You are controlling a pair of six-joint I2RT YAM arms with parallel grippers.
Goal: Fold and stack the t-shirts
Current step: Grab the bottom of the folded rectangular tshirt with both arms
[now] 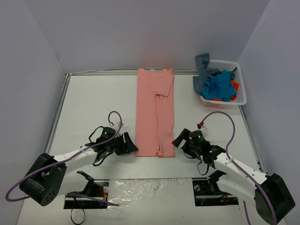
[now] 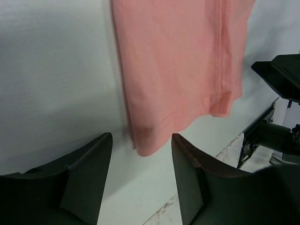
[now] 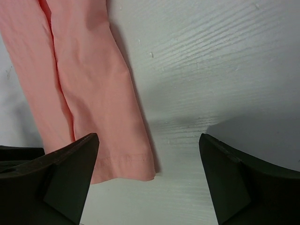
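A salmon-pink t-shirt [image 1: 154, 112] lies flat on the table, folded lengthwise into a long strip, hem toward me. My left gripper [image 1: 132, 146] is open and empty beside the hem's left corner; in the left wrist view that corner [image 2: 145, 140] lies just ahead of the gap between the fingers. My right gripper [image 1: 177, 141] is open and empty beside the hem's right corner [image 3: 140, 171], which lies between its spread fingers in the right wrist view. Bright blue [image 1: 219, 86], slate grey-blue [image 1: 202, 63] and orange-red [image 1: 235, 86] shirts are bunched in the basket.
The white lattice basket [image 1: 240, 89] stands at the back right against the wall. Grey walls close the table on the left, back and right. A crinkled white sheet [image 1: 150, 190] lies between the arm bases at the near edge.
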